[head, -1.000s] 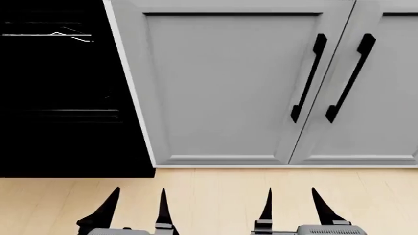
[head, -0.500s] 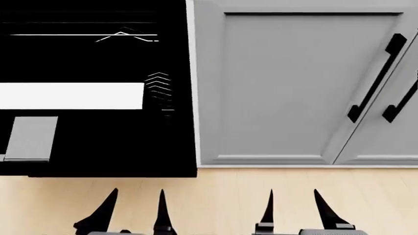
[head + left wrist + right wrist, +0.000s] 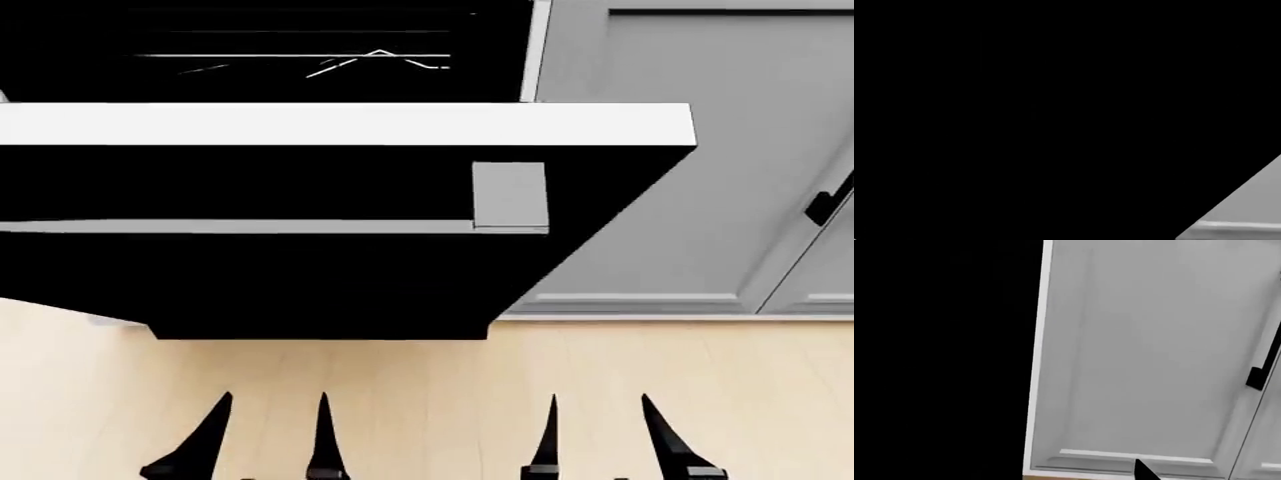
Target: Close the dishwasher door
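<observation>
Two pincers sit nearest to me at the foot of the head view, my left pincer [image 3: 267, 445] and my right pincer [image 3: 605, 442], each with its black prongs spread wide and holding nothing, over the pale wood floor [image 3: 534, 380]. Just beyond them, the dishwasher door [image 3: 307, 280] hangs open and lowered toward me, a broad black panel with a white top edge and a small grey block [image 3: 510, 196] on its outer face. Behind it the dark dishwasher cavity [image 3: 267, 50] shows thin white rack wires. To the right stands a grey panelled cabinet door [image 3: 694, 150] with a black bar handle [image 3: 830, 205]. No writing or brand is readable anywhere.
</observation>
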You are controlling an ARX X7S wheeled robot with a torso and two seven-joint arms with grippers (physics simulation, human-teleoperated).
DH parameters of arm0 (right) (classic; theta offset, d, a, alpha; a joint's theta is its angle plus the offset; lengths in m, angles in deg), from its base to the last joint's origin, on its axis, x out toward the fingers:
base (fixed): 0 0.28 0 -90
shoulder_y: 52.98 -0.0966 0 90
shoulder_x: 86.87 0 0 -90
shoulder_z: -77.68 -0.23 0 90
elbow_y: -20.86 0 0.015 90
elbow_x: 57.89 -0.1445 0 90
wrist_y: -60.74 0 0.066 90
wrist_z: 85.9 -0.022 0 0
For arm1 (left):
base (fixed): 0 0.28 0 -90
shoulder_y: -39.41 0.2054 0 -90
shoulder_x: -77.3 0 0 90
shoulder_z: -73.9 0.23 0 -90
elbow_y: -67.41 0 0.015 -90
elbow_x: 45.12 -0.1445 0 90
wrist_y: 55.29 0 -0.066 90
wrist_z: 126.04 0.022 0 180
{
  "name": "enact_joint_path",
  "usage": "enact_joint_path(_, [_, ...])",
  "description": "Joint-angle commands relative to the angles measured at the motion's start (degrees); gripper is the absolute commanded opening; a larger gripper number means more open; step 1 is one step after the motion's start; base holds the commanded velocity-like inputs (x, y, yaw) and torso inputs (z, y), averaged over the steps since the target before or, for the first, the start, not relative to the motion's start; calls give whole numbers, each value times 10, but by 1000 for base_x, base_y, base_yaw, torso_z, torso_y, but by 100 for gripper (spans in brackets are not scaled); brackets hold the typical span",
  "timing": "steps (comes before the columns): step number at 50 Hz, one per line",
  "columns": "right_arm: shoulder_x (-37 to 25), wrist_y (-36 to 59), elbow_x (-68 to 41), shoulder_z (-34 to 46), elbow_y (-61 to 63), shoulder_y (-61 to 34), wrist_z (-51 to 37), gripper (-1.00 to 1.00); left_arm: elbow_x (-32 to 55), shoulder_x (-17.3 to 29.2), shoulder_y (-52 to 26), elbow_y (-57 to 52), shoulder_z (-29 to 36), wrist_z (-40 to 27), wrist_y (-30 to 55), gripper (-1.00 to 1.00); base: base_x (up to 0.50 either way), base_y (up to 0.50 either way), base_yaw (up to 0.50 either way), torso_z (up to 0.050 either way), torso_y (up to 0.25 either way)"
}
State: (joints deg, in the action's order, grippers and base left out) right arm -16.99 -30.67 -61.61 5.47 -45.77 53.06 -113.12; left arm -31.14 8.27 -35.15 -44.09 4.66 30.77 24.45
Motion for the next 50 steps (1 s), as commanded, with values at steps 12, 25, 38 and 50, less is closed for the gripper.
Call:
enact_joint_path(12, [4, 5, -9, 5, -29, -26, 3, 100, 19, -8, -27, 29, -1, 0, 9, 100, -172, 500, 0, 0, 0])
enact_joint_path(25, [1, 13, -15, 3, -16, -23, 0, 100, 22, -2, -21, 15, -2, -4, 9, 100, -173, 500, 0, 0, 0])
enact_joint_path(38, [-7, 8, -40, -9, -5, -15, 2, 100, 11, 0, -21, -7, 10, -8, 17, 100, -149, 499, 0, 0, 0])
enact_joint_path(50, [-17, 10, -82, -2, 9, -12, 32, 100, 8, 1, -22, -11, 14, -10, 21, 100, 165, -25, 0, 0, 0])
